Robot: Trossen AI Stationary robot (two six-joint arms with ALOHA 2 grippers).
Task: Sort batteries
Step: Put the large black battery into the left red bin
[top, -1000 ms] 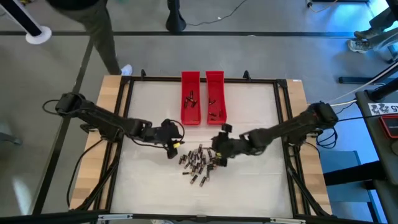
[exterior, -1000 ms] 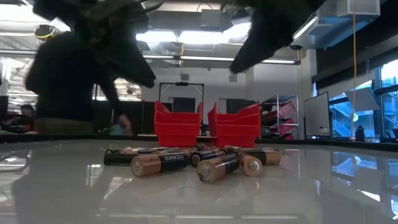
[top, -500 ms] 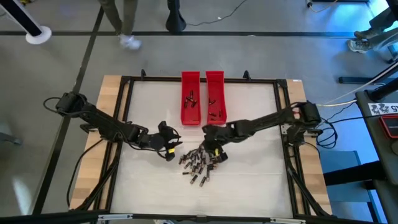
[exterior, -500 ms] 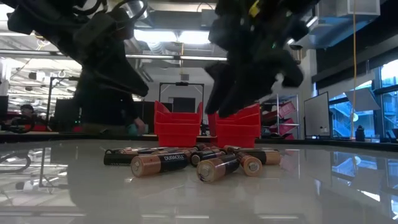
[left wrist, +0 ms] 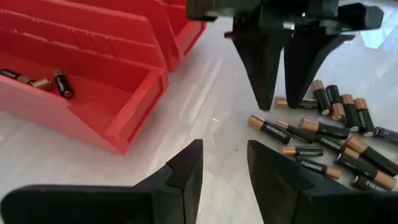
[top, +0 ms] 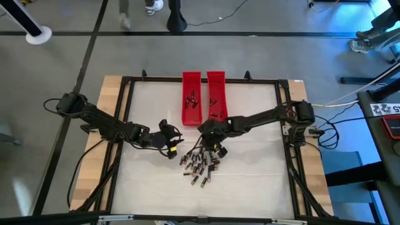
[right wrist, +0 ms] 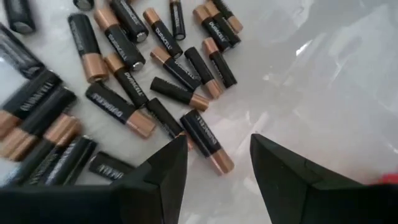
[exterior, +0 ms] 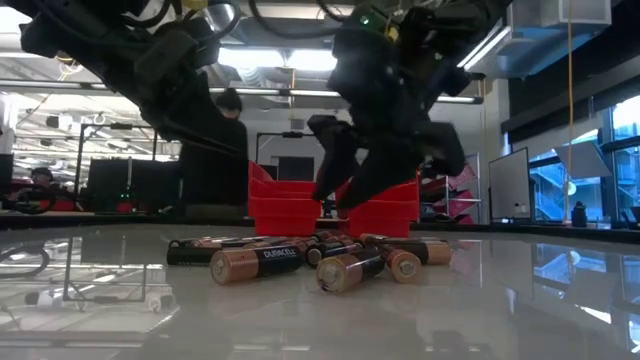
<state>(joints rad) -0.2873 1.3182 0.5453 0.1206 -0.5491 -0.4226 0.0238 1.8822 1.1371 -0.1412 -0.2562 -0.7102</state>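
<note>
Batteries, small black cylinders with coppery ends, mostly lie loose in a heap on the glossy white desk, just in front of two long, narrow red plastic trays. Only a few already lie in the trays, so I judge the sorting barely begun. The right gripper hangs over the heap's edge, fingers parted and empty. The left gripper waits beside the heap, fingers slightly apart, holding nothing. Smooth, rigid shells should roll easily on that slick surface.
</note>
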